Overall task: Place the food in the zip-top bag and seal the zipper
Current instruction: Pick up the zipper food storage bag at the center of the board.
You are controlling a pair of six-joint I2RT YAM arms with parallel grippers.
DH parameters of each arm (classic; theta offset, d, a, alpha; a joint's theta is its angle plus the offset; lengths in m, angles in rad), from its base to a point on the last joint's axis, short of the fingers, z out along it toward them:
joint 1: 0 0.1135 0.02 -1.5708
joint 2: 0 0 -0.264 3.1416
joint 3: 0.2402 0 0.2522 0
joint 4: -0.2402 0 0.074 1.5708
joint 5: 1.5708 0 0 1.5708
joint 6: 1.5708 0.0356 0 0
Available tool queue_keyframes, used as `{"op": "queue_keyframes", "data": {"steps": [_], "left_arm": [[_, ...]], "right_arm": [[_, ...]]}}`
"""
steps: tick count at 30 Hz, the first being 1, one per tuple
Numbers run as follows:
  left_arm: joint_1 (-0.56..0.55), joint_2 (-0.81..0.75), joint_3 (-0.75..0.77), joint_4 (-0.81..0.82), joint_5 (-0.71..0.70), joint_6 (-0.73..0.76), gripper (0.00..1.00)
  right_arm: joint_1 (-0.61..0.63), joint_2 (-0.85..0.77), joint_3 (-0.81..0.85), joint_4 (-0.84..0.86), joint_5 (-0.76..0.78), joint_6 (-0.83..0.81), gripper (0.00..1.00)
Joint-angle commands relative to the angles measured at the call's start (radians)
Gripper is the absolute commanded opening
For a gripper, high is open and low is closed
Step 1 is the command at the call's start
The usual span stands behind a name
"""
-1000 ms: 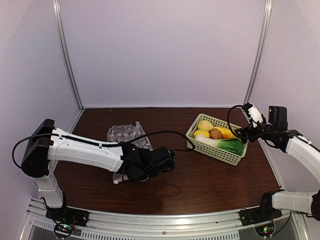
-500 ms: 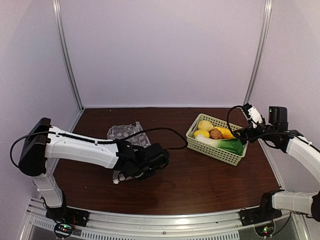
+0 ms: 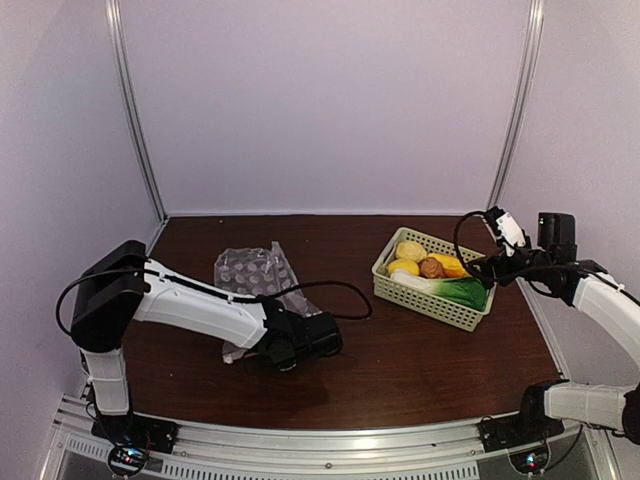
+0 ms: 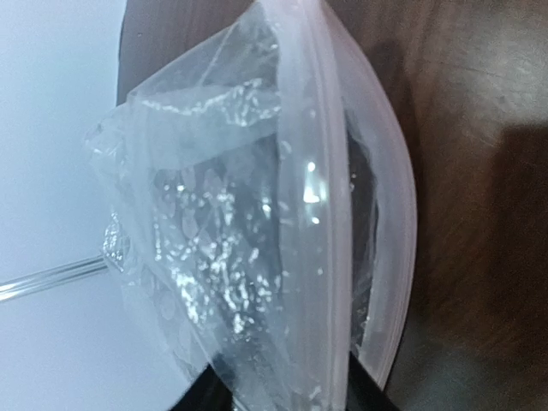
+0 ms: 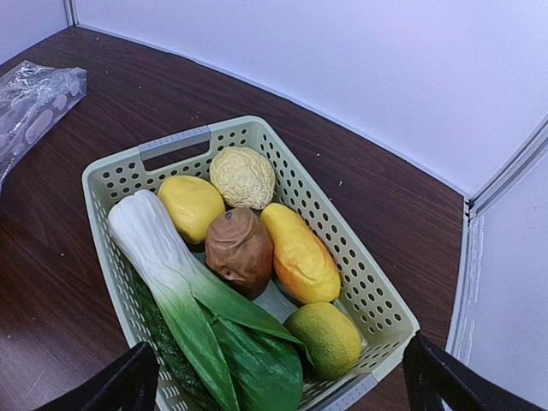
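Fingers of the right arm stand spread wide just above the near end of the basket, holding nothing and touching nothing. All the food lies in that pale green lattice basket: a bumpy potato at its far end, a lemon beside it, a brown piece in the middle, an orange piece along the right wall, a second lemon in the near corner, and a leafy green with a white stalk along the left wall. The bag lies well apart from the basket, to its left in the top view, crinkled, with no food in it. Its zipper is unsealed, the two strips bowed apart. Both rest on a dark brown wooden table, closed in behind the basket by pale walls. Left fingers stand partly apart at the bag's near end, with the mouth edge between them; they do not pinch it shut.
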Motion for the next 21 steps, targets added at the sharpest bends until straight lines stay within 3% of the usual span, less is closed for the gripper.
{"op": "queue_keyframes", "data": {"steps": [1, 3, 6, 10, 15, 21], "left_arm": [[0.020, 0.005, 0.041, -0.045, -0.113, -0.032, 0.31], [0.031, -0.005, 0.046, -0.045, -0.111, -0.027, 0.19], [0.048, -0.045, 0.070, -0.047, -0.073, -0.006, 0.08], [0.117, -0.144, 0.125, -0.033, 0.127, 0.000, 0.01], [0.232, -0.238, 0.169, 0.040, 0.424, 0.031, 0.00], [0.273, -0.175, 0.314, 0.080, 0.604, 0.073, 0.00]], "right_arm": [[0.007, 0.000, -0.003, -0.010, 0.000, -0.002, 0.99], [0.007, 0.004, -0.002, -0.010, 0.016, -0.004, 1.00], [0.001, 0.026, 0.025, -0.013, 0.126, 0.006, 1.00], [-0.064, 0.129, 0.155, -0.107, 0.223, -0.037, 1.00], [-0.160, 0.330, 0.344, -0.230, 0.237, -0.092, 1.00], [-0.177, 0.595, 0.538, -0.347, 0.195, -0.119, 0.94]]}}
